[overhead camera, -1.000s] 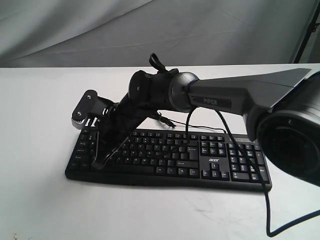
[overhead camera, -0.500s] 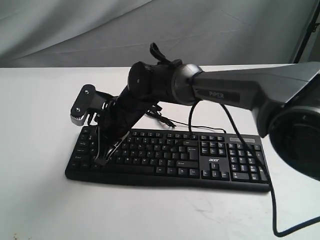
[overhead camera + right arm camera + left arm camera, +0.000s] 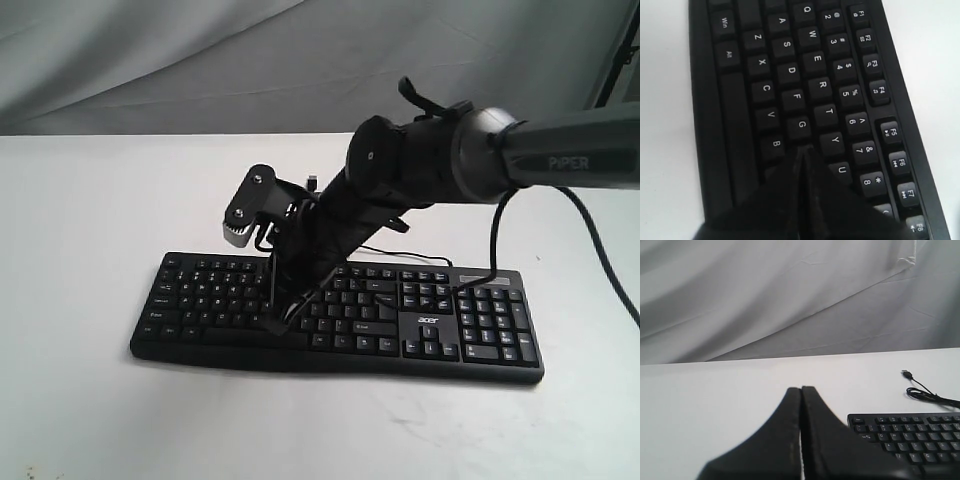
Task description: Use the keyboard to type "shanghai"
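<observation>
The black keyboard [image 3: 200,295] lies across the white table, with its number pad and "acer" logo at the right end. My right gripper [image 3: 273,325] reaches in from the right. It is shut, with nothing held, and points down at the middle letter rows. In the right wrist view the keyboard [image 3: 790,75] runs from top to bottom, with white table on both sides. There my right gripper [image 3: 803,149] has its tip down among the G, Y, U and B keys and hides the key beneath it. My left gripper [image 3: 801,388] is shut and empty over bare table, beside the keyboard [image 3: 910,440].
The keyboard's thin USB cable [image 3: 922,392] lies loose on the table behind it, ending in a free plug [image 3: 906,373]. The arm's own black cable [image 3: 600,240] hangs over the right end. A grey cloth backdrop [image 3: 200,60] closes off the far side of the table.
My right arm has swung to the right along the keyboard. Its shut tip went from the left end of the letter keys to the middle. The keyboard has not moved.
</observation>
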`<action>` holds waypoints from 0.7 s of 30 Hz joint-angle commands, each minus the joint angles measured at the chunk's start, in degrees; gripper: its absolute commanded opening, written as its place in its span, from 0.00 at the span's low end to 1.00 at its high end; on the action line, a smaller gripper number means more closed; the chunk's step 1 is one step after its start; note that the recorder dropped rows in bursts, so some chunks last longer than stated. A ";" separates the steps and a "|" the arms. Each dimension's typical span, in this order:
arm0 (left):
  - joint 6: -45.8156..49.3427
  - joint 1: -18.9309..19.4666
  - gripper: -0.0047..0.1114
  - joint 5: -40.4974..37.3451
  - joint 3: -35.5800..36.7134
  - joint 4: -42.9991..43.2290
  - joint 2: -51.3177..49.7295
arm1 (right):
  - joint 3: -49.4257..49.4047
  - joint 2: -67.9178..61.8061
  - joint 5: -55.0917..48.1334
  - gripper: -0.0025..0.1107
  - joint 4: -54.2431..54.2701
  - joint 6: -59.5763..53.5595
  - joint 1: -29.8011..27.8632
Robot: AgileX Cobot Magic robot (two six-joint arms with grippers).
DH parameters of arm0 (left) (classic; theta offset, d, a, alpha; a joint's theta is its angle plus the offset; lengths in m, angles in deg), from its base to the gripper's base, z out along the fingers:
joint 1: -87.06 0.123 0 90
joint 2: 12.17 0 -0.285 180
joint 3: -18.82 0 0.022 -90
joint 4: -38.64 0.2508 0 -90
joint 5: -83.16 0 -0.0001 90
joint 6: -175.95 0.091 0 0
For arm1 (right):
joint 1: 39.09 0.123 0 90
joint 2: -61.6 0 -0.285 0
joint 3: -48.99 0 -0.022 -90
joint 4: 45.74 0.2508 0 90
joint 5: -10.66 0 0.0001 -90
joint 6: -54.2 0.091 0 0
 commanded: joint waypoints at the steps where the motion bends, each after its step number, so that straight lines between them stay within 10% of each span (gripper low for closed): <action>1: -0.15 -0.37 0.04 0.34 0.10 0.00 0.14 | -1.40 0.43 2.47 0.02 1.64 -1.30 -0.25; 21: -0.15 -0.37 0.04 0.34 0.10 0.00 0.14 | -1.40 -1.89 5.39 0.02 7.32 -7.53 -0.25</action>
